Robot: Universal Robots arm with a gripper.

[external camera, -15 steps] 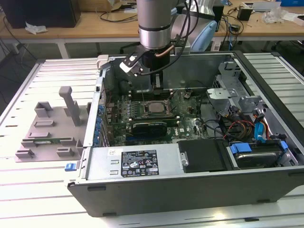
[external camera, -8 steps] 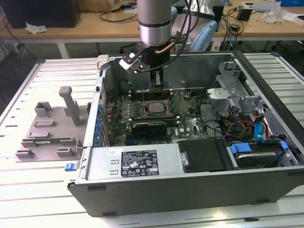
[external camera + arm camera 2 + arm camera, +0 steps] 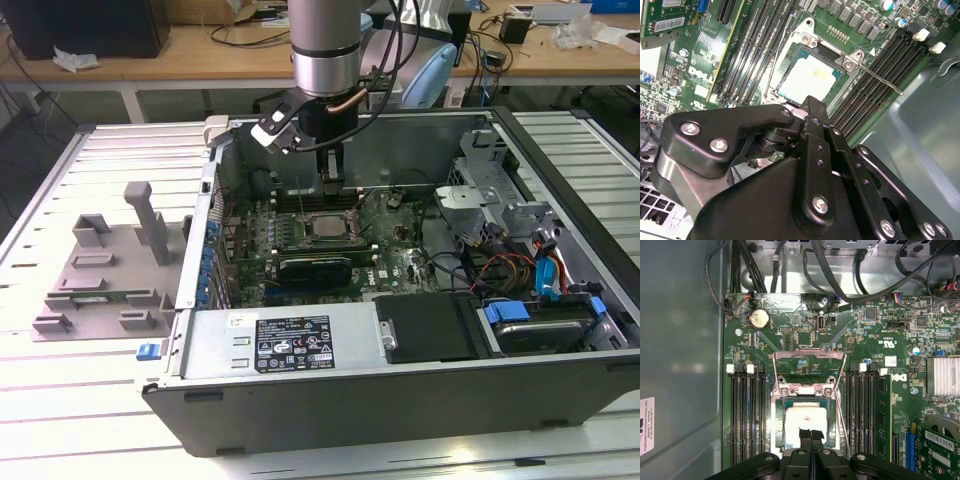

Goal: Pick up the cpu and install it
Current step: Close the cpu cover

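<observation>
The cpu (image 3: pixel 325 225), a small square chip with a pale silver top, lies flat in the socket on the green motherboard (image 3: pixel 390 250) inside the open computer case. Both wrist views show it as well, cpu (image 3: pixel 807 77) and cpu (image 3: pixel 805 419). My gripper (image 3: pixel 332 183) hangs just above it, slightly toward the back of the case. Its two black fingertips (image 3: pixel 804 434) are pressed together with nothing between them, so the gripper (image 3: pixel 810 434) is shut, over the chip's near edge. The socket's metal frame (image 3: pixel 810 356) stands swung open, and its lever (image 3: pixel 880 80) sticks out sideways.
Black memory slots (image 3: pixel 747 415) flank the socket on both sides. An add-in card (image 3: pixel 315 268) sits in front of the socket, a power supply (image 3: pixel 290 340) along the case front, cables (image 3: pixel 500 265) and drive bays at the exterior view's right. A grey fixture (image 3: pixel 110 265) lies outside on the table.
</observation>
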